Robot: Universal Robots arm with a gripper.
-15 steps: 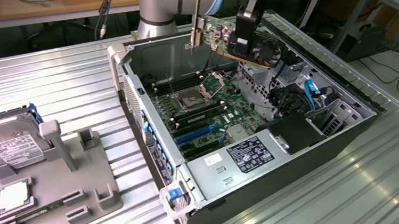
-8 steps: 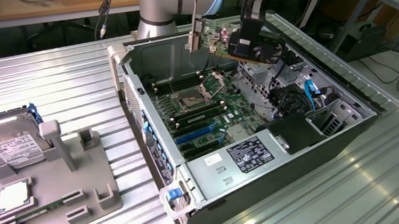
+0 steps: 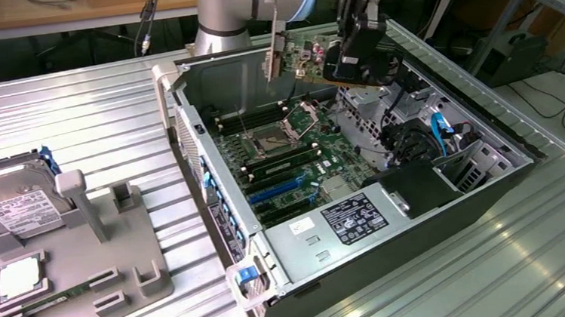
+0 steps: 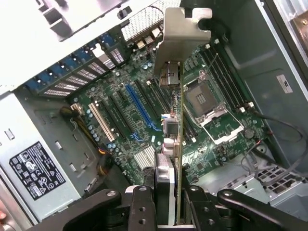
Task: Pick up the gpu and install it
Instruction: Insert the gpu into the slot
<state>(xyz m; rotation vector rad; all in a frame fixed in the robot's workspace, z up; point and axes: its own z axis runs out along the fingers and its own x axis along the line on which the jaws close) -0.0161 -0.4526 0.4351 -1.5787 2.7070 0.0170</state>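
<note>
**Holding tool.** Black two-fingered gripper (image 3: 344,64) on a grey Universal Robots arm, clenched on one end of the card. In the wrist view its dark fingers (image 4: 144,204) press both faces, so the board cannot swing.

**Task piece.** The gpu (image 3: 300,51), a thin flat expansion card with a green-dark board and a pale silvery metal bracket. It is carried aloft over the far end of the open case, touching nothing but the fingers. The wrist view shows it edge-on (image 4: 182,43), bracket end farthest from the fingers. I judge this keeps the connector edge facing the board. It is not seated in any slot.

**Receiving housing.** Black and grey tower computer case (image 3: 190,135), laid on its side with the panel off so its interior faces upward.
- Green motherboard (image 3: 283,166), lying flat below the card.
- Long blue expansion slot (image 4: 137,108), among black ones and unoccupied.
- Silver power supply box with a black label (image 3: 353,221), at the near end, well apart from the card.

**Parts stand.** Grey moulded fixture tray (image 3: 118,255) on the ribbed aluminium table (image 3: 88,121), beside the case.
- Silver hard drive with a white label (image 3: 14,210), propped in its cradle.
- Small square silver CPU chip (image 3: 19,279), in its recess.
</note>
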